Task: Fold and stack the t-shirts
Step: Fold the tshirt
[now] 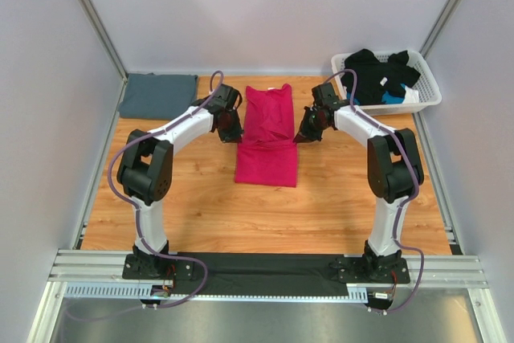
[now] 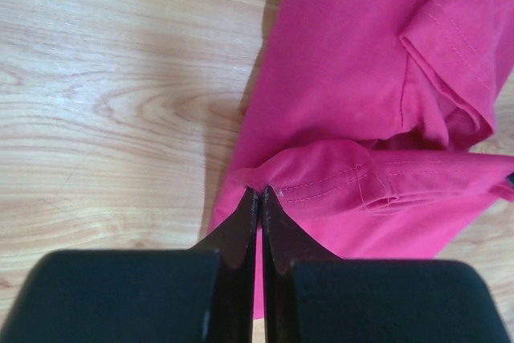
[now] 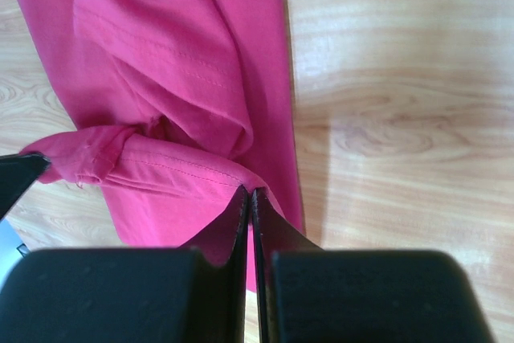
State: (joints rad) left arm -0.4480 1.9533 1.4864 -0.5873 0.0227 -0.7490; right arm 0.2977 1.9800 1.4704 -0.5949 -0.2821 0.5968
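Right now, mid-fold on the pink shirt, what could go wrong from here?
The left gripper and right gripper pinch only the very edge of the hem of the pink t-shirt, so it could slip free. The hem looks twisted and bunched between them, so the fold may land creased.

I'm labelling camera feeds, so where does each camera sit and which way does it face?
Top external: above and behind the arms' bases, looking down on the wooden table; shows both arms, the magenta t-shirt, the folded blue-grey t-shirt, the white basket.
Left wrist: on the left arm, looking down past the left gripper, shut on the magenta shirt's hem.
Right wrist: on the right arm, looking down past the right gripper, shut on the same hem.
Shared: both wrist views show that hem.
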